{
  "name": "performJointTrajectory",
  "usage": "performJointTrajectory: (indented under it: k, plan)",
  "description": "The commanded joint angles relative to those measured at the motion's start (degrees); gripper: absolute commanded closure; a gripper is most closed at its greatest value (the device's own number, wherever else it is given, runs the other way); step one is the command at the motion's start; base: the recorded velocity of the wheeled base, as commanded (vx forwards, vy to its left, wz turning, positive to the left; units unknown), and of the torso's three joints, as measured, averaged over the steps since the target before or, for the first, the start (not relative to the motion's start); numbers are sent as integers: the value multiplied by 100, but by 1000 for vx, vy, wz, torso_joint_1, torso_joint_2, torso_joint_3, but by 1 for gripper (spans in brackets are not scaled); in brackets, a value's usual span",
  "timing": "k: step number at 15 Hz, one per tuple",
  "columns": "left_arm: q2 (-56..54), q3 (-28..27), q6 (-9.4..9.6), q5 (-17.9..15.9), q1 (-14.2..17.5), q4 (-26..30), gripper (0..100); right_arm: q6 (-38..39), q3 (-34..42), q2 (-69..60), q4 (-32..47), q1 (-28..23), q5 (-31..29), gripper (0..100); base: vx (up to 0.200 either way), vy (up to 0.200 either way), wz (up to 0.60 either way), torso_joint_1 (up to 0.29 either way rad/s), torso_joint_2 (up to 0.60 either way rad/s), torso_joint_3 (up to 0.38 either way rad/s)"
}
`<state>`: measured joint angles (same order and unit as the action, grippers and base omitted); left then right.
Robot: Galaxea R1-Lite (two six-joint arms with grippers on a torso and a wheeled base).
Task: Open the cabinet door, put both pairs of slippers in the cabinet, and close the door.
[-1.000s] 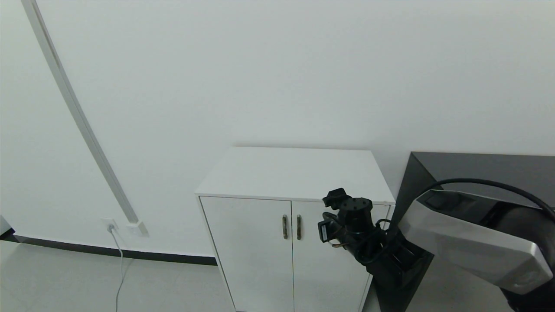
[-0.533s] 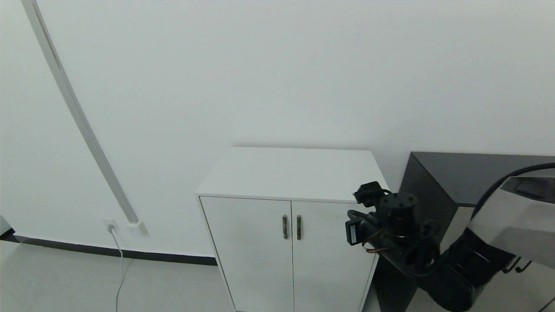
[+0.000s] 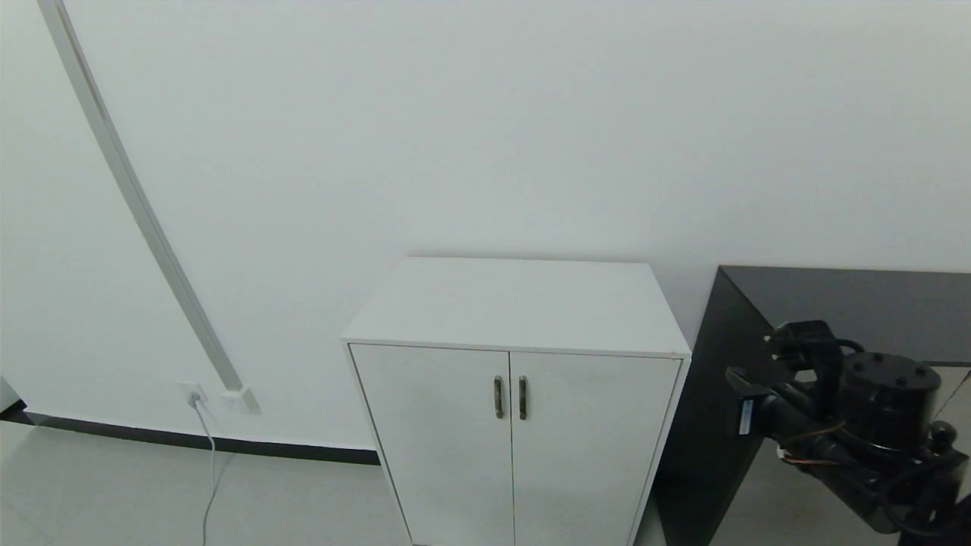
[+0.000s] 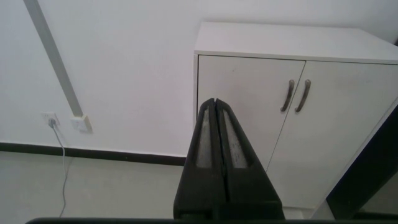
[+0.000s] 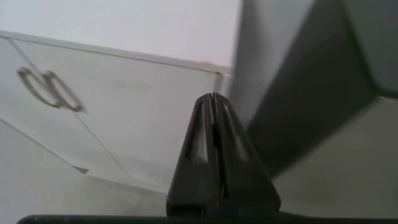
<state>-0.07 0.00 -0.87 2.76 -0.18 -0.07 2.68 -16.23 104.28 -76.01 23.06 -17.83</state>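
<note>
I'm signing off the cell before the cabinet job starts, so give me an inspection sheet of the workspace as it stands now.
Surface: grey floor; flat white top of the cabinet.
Job's things: cabinet against the wall; left door and right door both shut; handles side by side at the centre seam.
Clutter: nothing seen.
Grippers: left gripper shut, holding nothing, facing the cabinet front; right gripper shut, holding nothing, near the cabinet's right edge.
Cables: white cord hangs from the wall socket to the floor, left of the cabinet.
Surroundings: white wall, trunking slanting up it, black skirting, black table right of the cabinet.
</note>
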Motion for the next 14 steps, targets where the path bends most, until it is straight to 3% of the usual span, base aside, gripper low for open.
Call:
performJointTrajectory:
  k: [1,5,10,14]
  plan:
    - [7,0,-1,-3,1,-1,100,-5,550,-698,-37,-452,17,100,0,0,0,0,0,0]
    - [7,0,-1,-3,1,-1,100,-5,1218,-1393,-37,-1094,87,100,0,0,0,0,0,0]
    - [7,0,-1,-3,1,-1,100,-84,1623,-2386,139,-1155,193,100,0,0,0,0,0,0]
    - [7,0,-1,-12,1,-1,100,-110,1623,-3476,1317,-1120,395,100,0,0,0,0,0,0]
